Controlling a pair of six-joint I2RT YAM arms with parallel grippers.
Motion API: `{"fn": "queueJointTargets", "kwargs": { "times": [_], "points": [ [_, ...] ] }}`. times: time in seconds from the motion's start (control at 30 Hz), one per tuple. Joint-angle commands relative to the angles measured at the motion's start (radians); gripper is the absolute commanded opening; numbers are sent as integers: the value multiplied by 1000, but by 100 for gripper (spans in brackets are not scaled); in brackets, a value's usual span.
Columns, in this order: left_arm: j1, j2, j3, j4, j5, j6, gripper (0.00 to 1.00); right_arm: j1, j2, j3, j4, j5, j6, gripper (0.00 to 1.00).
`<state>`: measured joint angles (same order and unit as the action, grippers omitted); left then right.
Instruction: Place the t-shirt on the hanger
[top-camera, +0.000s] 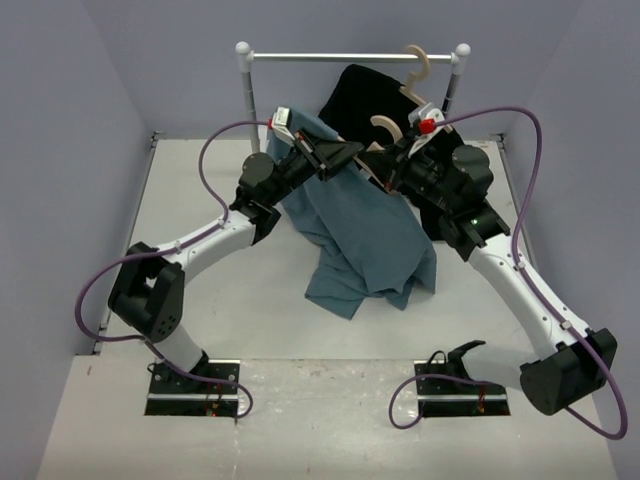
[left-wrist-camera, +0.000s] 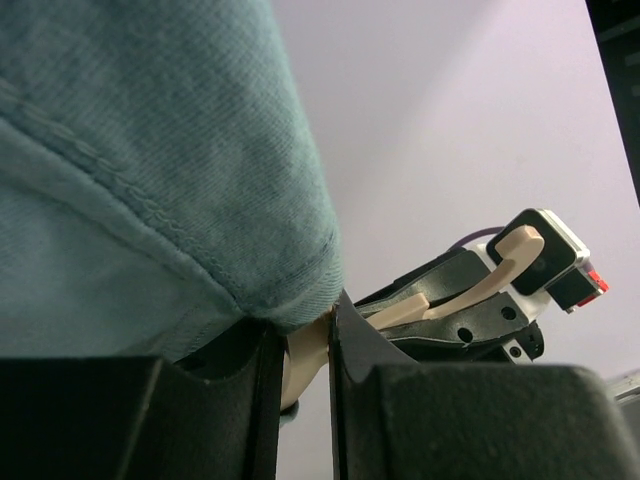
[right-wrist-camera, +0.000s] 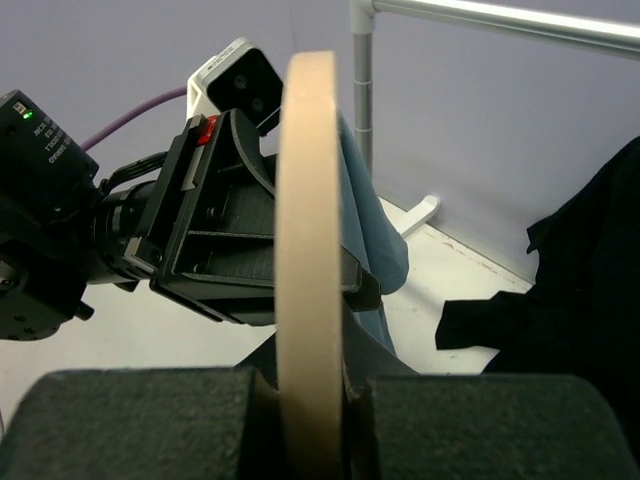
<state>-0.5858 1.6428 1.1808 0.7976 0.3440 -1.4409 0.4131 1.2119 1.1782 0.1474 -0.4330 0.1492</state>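
The left arm (top-camera: 215, 235) and right arm (top-camera: 515, 280) share white curved links between bulky black joint housings, each trailed by a purple cable (top-camera: 203, 152). Black base plates (top-camera: 225, 385) carry them, the white wrist camera block (right-wrist-camera: 235, 80) bears a red tab, and the right end effector (right-wrist-camera: 310, 395) has blocky matte-black fingers (right-wrist-camera: 150, 425).

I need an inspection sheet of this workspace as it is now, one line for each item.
Surface: white table; the t-shirt's lower part appears bunched on it.
Job's things: slate-blue t-shirt draped over one end of the wooden hanger, held up between both arms.
Clutter: black shirt on a second hanger, hung on the rail.
Grippers: left gripper shut on the hanger end, cloth beside it; right gripper shut on the hanger.
Cables: purple cables loop from both arms.
Surroundings: metal rail, lilac walls.
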Motion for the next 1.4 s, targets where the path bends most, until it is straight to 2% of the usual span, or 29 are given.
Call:
{"fn": "queueJointTargets", "kwargs": {
  "times": [0.0, 0.1, 0.13, 0.17, 0.2, 0.23, 0.27, 0.4, 0.5, 0.57, 0.63, 0.8, 0.83, 0.9, 1.0, 1.1, 1.2, 1.37],
  "points": [
    [-4, -16, 5, 132, 22, -29, 0, -9, -25, -24, 93, -50, 24, 0],
    [-5, -15, 8, 130, 24, -27, 1, -8, -34, -36, 128, -46, 35, 0],
    [-5, -16, 10, 116, 23, -21, 6, -9, -40, -41, 145, -42, 40, 0],
    [-3, -17, 15, 104, 22, -12, 23, -8, -41, -35, 150, -39, 44, 0],
    [-3, -22, 25, 80, 15, 13, 61, -10, -37, -26, 145, -34, 46, 0],
    [0, -30, 35, 38, 1, 47, 94, -10, -28, -7, 127, -23, 46, 0],
    [0, -36, 44, -24, -15, 72, 100, -10, -21, 8, 109, -6, 47, 0],
    [5, -90, 109, -162, -127, 188, 100, -10, 26, 89, -6, 97, 29, 0],
    [7, -170, 166, -404, -269, 274, 100, -10, 55, 129, -72, 194, 21, 0],
    [6, -233, 154, -504, -392, 303, 100, -10, 81, 160, -99, 286, 33, 0],
    [6, -284, 113, -527, -432, 309, 100, -10, 131, 211, -124, 327, 39, 0],
    [7, -425, -97, -449, -437, 340, 100, -10, 326, 495, -291, 397, 58, 0],
    [7, -485, -129, -444, -430, 355, 100, -11, 420, 620, -358, 407, 59, 0],
    [7, -556, -184, -440, -424, 393, 100, -11, 523, 760, -388, 429, 61, 0],
    [7, -759, -265, -555, -414, 535, 100, -10, 739, 1061, -531, 474, 45, 0],
    [7, -929, -277, -726, -440, 701, 100, -11, 857, 1227, -574, 494, 36, 0],
    [6, -1098, -278, -949, -510, 820, 100, -10, 899, 1258, -529, 505, 27, 0],
    [7, -1269, -292, -1162, -563, 972, 100, -11, 948, 1242, -449, 507, 13, 0]
  ]
}}
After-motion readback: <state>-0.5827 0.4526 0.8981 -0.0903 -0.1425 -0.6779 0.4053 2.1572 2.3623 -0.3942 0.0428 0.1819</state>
